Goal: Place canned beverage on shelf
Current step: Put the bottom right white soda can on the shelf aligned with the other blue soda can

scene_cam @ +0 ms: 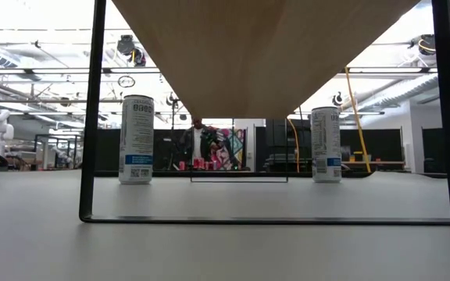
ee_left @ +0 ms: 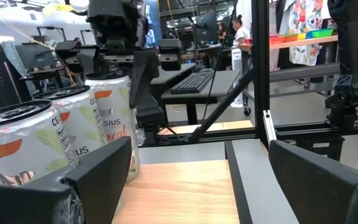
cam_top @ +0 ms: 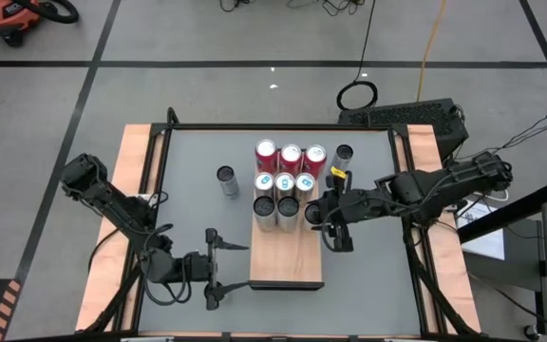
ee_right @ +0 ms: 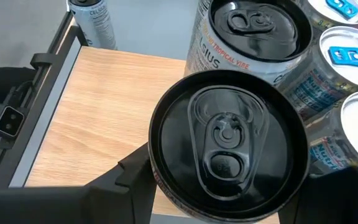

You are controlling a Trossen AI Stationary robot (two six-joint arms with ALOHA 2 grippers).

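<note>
Closest to our right wrist camera, our right tool (ee_right: 213,186) is holding a black-topped can (ee_right: 229,146) at mid-frame, its fingers gripping the can's sides above the shelf (ee_right: 104,106). In the high view that right tool (cam_top: 335,223) is hanging at the shelf's (cam_top: 288,261) right edge, just beside the packed cans (cam_top: 285,180) filling the board's upper half. Lower left, our left tool (cam_top: 218,269) is waiting with fingers wide. Farther up the table (cam_top: 368,285), two loose cans are standing, one (cam_top: 227,182) left and one (cam_top: 343,158) right.
</note>
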